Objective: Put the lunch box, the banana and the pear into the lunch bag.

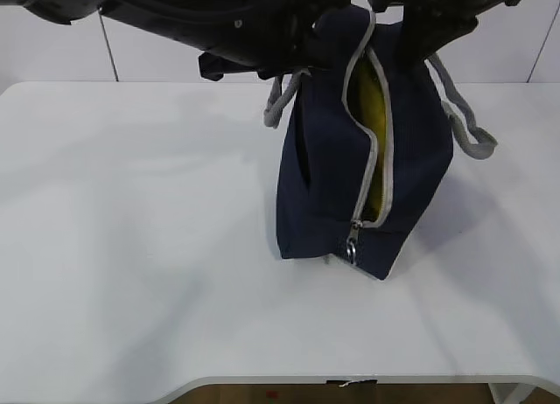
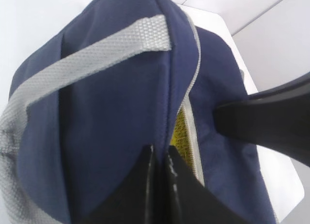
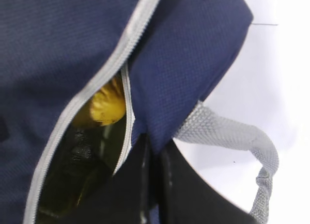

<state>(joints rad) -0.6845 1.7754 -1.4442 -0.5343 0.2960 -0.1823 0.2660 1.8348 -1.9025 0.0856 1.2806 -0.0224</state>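
The navy lunch bag [image 1: 319, 177] stands on the table, lifted at its top, with its grey zipper opening facing the exterior camera. My left gripper [image 2: 160, 158] is shut on the bag's fabric edge beside the zipper. My right gripper [image 3: 152, 146] is shut on the opposite edge, next to a grey handle [image 3: 227, 136]. The opening gapes between them. A rounded yellow fruit [image 3: 104, 107] shows inside; I cannot tell whether it is the pear or the banana. Yellow also shows through the gap [image 1: 367, 102]. The lunch box is hidden.
The metal zipper pull [image 1: 352, 245] hangs at the low end of the opening. Grey handles [image 1: 468, 124] droop on both sides of the bag. The right arm [image 2: 271, 122] shows as a black shape beside the bag. The white table [image 1: 131, 247] spreads around it.
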